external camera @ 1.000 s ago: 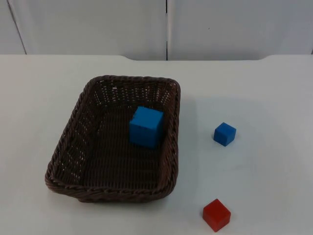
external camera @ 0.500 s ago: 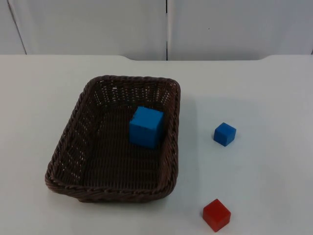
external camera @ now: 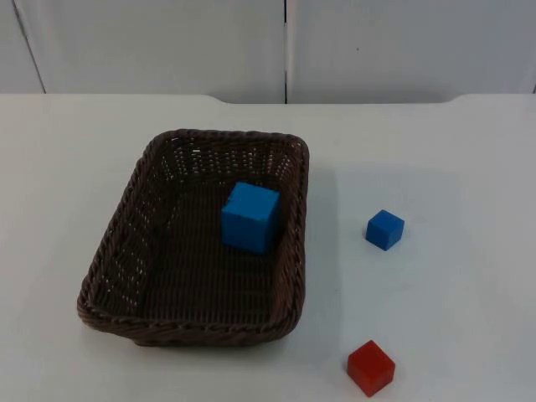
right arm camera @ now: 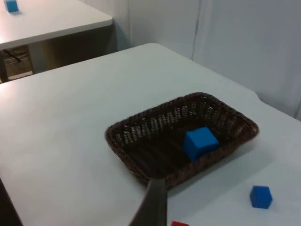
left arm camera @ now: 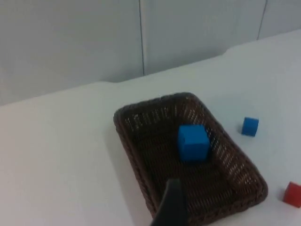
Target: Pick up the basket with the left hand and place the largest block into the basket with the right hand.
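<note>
Sitting nearest on the white desk (external camera: 469,151) is the red block (external camera: 370,367), to the right of the basket's near right corner. The brown wicker basket (external camera: 126,243) rests flat on the desk, left of centre, and the big blue block (external camera: 250,217) lies inside it against the right wall, toward the far end. The small blue block (external camera: 384,229) stands on the desk to the right of the basket, well apart from the red block and farther off. My left tool (left arm camera: 170,207) and my right tool (right arm camera: 153,205) both hang raised above the desk, looking down on the basket, each showing a single dark fingertip; whether either tool is open or closed I cannot tell. Farthest is the grey wall (external camera: 167,42).
</note>
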You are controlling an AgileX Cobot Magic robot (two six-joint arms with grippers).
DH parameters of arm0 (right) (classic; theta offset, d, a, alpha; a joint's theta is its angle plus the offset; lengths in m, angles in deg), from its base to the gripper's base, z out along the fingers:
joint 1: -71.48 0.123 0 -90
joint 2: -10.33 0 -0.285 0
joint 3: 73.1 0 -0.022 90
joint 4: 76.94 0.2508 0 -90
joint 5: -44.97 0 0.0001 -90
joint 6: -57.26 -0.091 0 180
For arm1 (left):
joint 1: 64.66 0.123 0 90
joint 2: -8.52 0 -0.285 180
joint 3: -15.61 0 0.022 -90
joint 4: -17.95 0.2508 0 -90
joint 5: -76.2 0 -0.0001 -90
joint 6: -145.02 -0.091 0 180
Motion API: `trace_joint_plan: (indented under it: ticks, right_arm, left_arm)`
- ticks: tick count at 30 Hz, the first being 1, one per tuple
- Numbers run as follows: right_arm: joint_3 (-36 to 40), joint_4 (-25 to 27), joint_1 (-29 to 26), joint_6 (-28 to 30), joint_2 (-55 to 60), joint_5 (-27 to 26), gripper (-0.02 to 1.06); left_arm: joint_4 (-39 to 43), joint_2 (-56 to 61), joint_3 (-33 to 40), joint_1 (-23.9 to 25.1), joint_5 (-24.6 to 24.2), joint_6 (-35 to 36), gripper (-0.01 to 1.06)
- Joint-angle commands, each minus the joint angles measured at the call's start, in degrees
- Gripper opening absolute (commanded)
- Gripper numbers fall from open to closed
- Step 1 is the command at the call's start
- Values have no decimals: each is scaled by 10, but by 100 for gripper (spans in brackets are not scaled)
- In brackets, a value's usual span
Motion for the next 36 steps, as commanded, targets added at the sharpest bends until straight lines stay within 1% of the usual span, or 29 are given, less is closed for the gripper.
trace_joint_plan:
  ticks: [1, 2, 3, 5, 7, 8, 9, 11, 13, 14, 15, 19, 23, 27, 36]
  right_arm:
    - [1, -40, 1, -39, -22, 25, 76]
    - [1, -54, 1, -55, -33, 37, 76]
    - [1, -54, 1, -55, -33, 37, 76]
    - [1, -67, 1, -74, -59, 56, 76]
    - [1, -68, 1, -74, -83, 75, 76]
    - [1, -68, 1, -74, -95, 82, 76]
    - [1, -68, 1, -74, -95, 82, 76]
    - [1, -71, 1, -82, -114, 99, 76]
    - [1, -86, 1, -107, -114, 116, 76]
    - [1, -86, 1, -107, -114, 116, 76]
    - [1, -96, 1, -115, -114, 131, 76]
    - [3, -96, 1, -118, -114, 166, 76]
    - [6, -96, 1, -118, -114, 178, 76]
    - [15, -109, 1, -119, -114, 195, 76]
    - [19, -109, 1, -120, -114, 201, 76]
  left_arm:
    - [8, 34, 26, 0, -7, 4, 70]
    - [17, 50, 35, 0, -7, 13, 70]
    - [17, 50, 35, 0, -7, 13, 70]
    - [53, 86, 38, 0, -8, 57, 70]
    - [100, 94, 39, 0, -8, 112, 70]
    - [113, 94, 38, 0, -20, 125, 70]
    - [113, 94, 38, 0, -20, 125, 70]
    - [125, 94, 51, 0, -26, 131, 70]
    - [124, 94, 69, 0, -22, 131, 70]
    - [124, 94, 69, 0, -22, 131, 70]
    - [123, 94, 72, 0, -26, 133, 70]
    - [122, 94, 72, 0, -30, 131, 70]
    - [124, 94, 72, 0, -35, 131, 70]
    - [124, 94, 80, 0, -50, 131, 70]
    - [124, 94, 86, 0, -54, 131, 70]
